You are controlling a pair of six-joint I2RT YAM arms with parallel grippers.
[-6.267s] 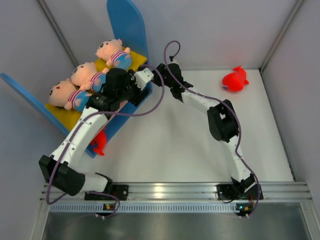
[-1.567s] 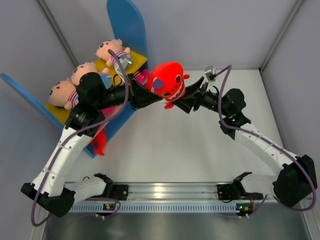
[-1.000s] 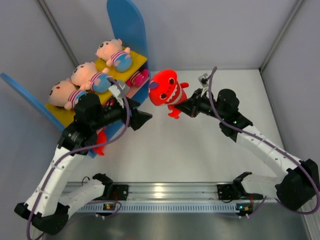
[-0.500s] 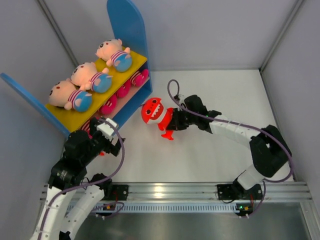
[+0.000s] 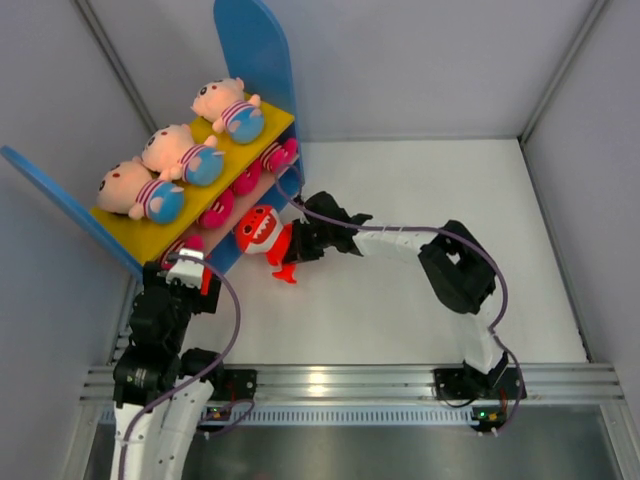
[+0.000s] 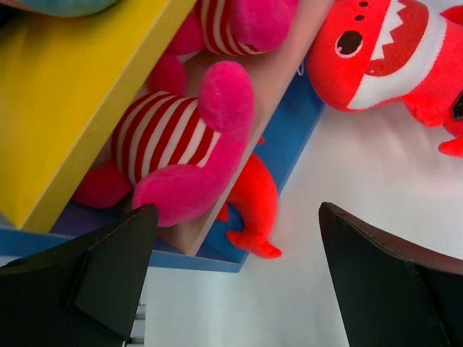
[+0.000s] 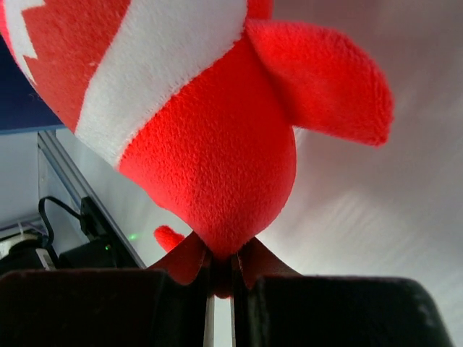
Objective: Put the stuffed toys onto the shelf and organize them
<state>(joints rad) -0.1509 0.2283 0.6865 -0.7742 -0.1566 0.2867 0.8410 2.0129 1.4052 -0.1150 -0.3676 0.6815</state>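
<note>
Top external view, far left: the shelf [image 5: 250,40] is standing at an angle in the back-left corner.
Upper board: the yellow upper board [image 5: 145,235] is carrying three peach-faced dolls [image 5: 178,155], lying in a row in striped shirts and blue pants.
Lower board: the tan lower board [image 6: 289,65] is holding dolls with pink feet [image 6: 188,152], their feet lying short of its front edge.
Bottom board: a second red plush [image 6: 253,206] is lying on the shelf's blue bottom board, partly hidden beneath the lower board.
Left gripper: the left gripper [image 6: 237,217] is hanging near the shelf's front corner, spread wide and holding nothing.
Red plush: the red plush [image 5: 258,228] is hanging just in front of the lower board; whether it is touching the board cannot be told.
Right gripper: the right gripper [image 7: 221,271] is pinching the red plush's lower end, its jaws nearly closed on the fabric.
</note>
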